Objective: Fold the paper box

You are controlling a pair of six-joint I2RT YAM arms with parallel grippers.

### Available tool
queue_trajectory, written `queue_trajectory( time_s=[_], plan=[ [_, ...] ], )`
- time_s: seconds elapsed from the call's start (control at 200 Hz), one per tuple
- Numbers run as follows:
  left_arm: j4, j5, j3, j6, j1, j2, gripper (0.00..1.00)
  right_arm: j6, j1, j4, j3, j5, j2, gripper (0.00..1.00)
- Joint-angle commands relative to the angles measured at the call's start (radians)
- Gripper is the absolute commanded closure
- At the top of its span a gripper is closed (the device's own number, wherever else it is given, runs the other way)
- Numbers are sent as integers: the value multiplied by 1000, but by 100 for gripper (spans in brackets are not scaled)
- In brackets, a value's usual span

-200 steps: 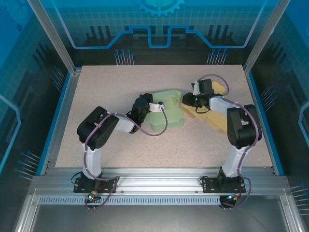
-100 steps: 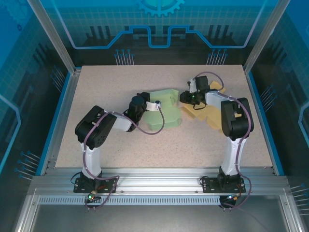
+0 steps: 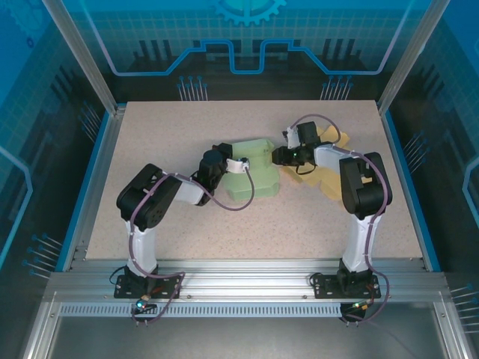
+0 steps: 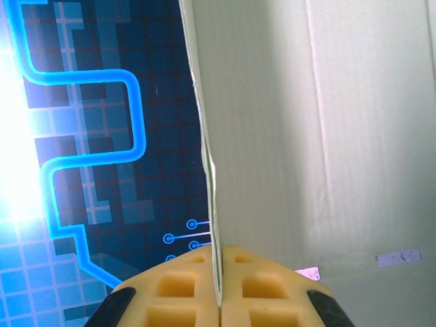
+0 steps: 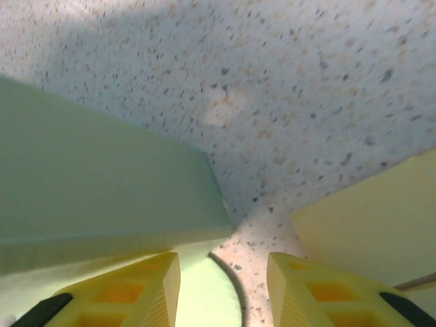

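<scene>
Wrist closeups, left tool [image 4: 219, 276] clamped on green box [image 4: 327, 136] edge, right tool [image 5: 221, 272] parted above table [image 5: 272, 82].

A speckled beige table [image 3: 299, 224] sits inside blue circuit-patterned walls [image 3: 150, 30] with an aluminium frame [image 3: 247, 284]

High rear view facing down, wrist views close, sharing paper box [image 3: 262, 181]

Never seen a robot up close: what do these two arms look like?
The left arm and right arm are black with white segments, each trailed by a looping purple cable. Their jaws are yellow blocks with square hollows.
</scene>
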State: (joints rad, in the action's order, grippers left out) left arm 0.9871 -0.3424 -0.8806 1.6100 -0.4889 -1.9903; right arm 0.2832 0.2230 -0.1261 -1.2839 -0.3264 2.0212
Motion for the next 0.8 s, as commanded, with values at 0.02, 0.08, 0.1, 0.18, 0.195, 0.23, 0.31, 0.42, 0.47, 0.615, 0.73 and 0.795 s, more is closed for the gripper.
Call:
queue_trajectory(
  time_s=[0.02, 0.08, 0.1, 0.18, 0.195, 0.23, 0.31, 0.42, 0.47, 0.615, 0.73, 0.795],
  plan=[
    [18, 35, 27, 55, -9, -61, 100, -51, 17, 37, 11, -13, -38, 60],
    [51, 34, 29, 66, -12, -77, 100, -55, 19, 45, 8, -3, -38, 60],
    [53, 33, 29, 72, -13, -80, 100, -58, 20, 46, 6, -2, -37, 60],
    [60, 37, 34, 75, -15, -85, 100, -66, 25, 63, 3, 5, -36, 60],
    [58, 36, 34, 73, -15, -85, 100, -68, 27, 67, 3, 6, -36, 60],
    [56, 36, 35, 71, -16, -85, 100, -72, 31, 76, 3, 10, -36, 60],
    [59, 39, 35, 70, -19, -88, 100, -80, 41, 92, 4, 37, -37, 60],
    [59, 40, 36, 70, -21, -91, 100, -87, 57, 142, 26, 57, -43, 59],
    [59, 42, 37, 70, -23, -91, 100, -88, 64, 167, 35, 75, -48, 59],
    [56, 43, 37, 66, -25, -92, 100, -99, 97, 236, 68, 152, -63, 59],
    [56, 45, 37, 67, -26, -93, 100, -105, 131, 282, 81, 239, -66, 59],
    [58, 46, 38, 65, -25, -94, 100, -102, 144, 300, 81, 281, -64, 59]
  ],
)
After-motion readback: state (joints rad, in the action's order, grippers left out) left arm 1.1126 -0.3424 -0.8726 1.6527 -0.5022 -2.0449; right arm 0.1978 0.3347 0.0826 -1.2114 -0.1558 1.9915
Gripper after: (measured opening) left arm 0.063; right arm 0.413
